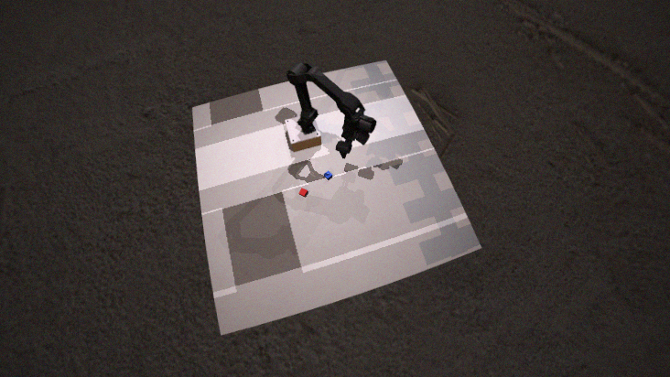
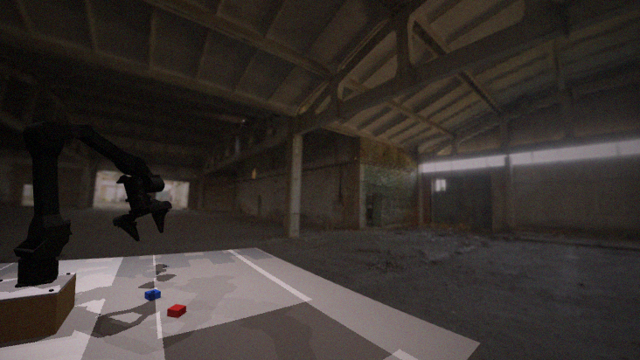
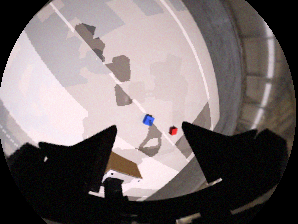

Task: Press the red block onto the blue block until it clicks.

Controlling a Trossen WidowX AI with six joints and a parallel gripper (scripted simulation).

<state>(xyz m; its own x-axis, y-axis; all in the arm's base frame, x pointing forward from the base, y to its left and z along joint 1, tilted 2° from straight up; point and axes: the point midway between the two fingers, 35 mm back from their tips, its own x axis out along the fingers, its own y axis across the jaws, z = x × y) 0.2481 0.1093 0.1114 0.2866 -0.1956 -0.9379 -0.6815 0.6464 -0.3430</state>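
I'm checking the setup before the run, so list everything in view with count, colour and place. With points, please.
Small rectangular block (image 1: 303,192) (image 2: 176,310) (image 3: 173,131): one, red, on the patterned surface
Small rectangular block with studded top (image 1: 328,175) (image 2: 152,294) (image 3: 148,120): one, blue, near the red one, apart from it
Patterned flat surface (image 1: 384,290) (image 2: 429,333): one, pale with grey patches, under both
Robot base box: one, white top, brown sides, on the surface
Robot arm: one, black, on the box
Two-finger gripper (image 2: 149,236) (image 3: 149,127): one, black, open above the surface
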